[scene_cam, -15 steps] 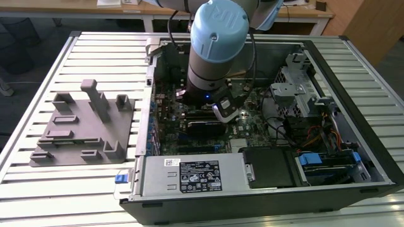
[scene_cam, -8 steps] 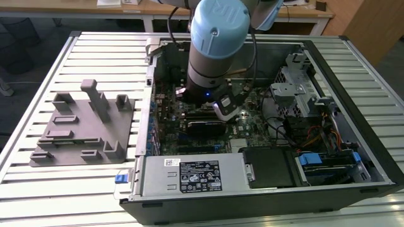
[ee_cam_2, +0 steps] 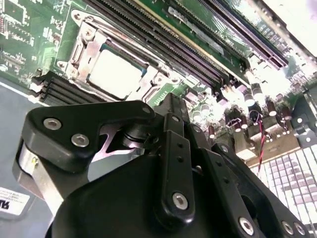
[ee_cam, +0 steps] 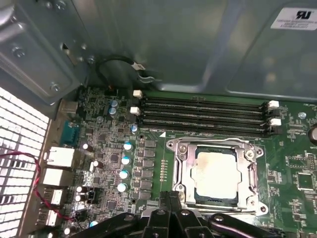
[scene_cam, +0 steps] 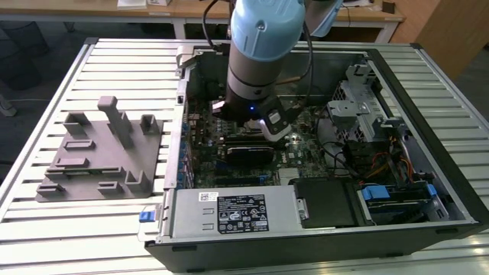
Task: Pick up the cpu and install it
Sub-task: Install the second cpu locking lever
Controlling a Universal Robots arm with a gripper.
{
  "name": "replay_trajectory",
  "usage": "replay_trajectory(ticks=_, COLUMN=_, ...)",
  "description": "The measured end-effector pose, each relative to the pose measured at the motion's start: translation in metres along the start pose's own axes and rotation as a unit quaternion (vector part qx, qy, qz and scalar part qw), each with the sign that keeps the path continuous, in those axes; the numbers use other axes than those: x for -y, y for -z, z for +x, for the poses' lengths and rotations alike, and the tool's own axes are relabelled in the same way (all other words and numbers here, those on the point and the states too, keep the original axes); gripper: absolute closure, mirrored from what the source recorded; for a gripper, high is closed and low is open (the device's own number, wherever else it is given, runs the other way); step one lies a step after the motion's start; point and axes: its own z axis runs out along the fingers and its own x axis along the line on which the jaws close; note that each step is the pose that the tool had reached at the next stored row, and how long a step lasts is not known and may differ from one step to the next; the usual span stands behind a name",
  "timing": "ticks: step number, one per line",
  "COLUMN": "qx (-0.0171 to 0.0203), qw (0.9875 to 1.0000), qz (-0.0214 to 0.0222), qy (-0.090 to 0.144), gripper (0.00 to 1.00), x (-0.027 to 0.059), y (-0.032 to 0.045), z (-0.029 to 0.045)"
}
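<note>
Open computer case (scene_cam: 428,132) on slatted table; cpu (ee_cam: 216,174) flat in socket, face up, edges square; gripper (ee_cam: 171,210) beside it, closed.

Pincer (ee_cam: 171,218) fingertips beyond the first wrist view's edge.

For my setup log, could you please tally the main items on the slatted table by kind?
Open computer case: 1
Grey moulded holder block: 1
Cpu, seated in its motherboard socket: 1
Total: 3
</note>
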Motion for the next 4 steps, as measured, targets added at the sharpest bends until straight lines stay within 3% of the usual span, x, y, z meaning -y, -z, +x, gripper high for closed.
replay_trajectory(ticks=4, qx=0.0000, qw=1.0000, qz=-0.0001, qy=0.000, gripper=0.89, x=-0.0012, y=0.0031, z=0.0001)
